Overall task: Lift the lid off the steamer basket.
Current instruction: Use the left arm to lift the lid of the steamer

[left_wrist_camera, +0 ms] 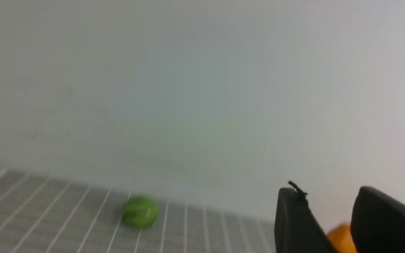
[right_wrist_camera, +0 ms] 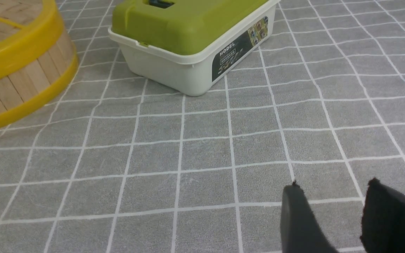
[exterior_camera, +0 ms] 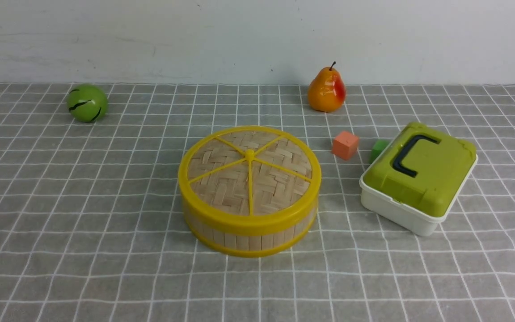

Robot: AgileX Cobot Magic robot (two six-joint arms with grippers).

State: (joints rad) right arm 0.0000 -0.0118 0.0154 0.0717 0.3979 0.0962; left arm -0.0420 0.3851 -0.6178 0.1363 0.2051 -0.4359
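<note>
As I look from the front, grey checked-cloth counter (exterior_camera: 61, 223) carries the round bamboo-slat steamer basket (exterior_camera: 248, 235) with yellow rings, mid-counter. Woven bamboo lid (exterior_camera: 248, 174), yellow rim and spokes, sits seated on it. Jaws apart, gripping nothing: left tool (left_wrist_camera: 329, 196), right tool (right_wrist_camera: 334, 186).

Lid (exterior_camera: 248, 172) on steamer basket (exterior_camera: 248, 237) mid-worktop (exterior_camera: 83, 223); ball (exterior_camera: 87, 103) far back-L, pear (exterior_camera: 327, 91) back-R, box (exterior_camera: 400, 210) to R, cube (exterior_camera: 345, 145) & 2nd cube (exterior_camera: 377, 149) betw. pear and box.
</note>
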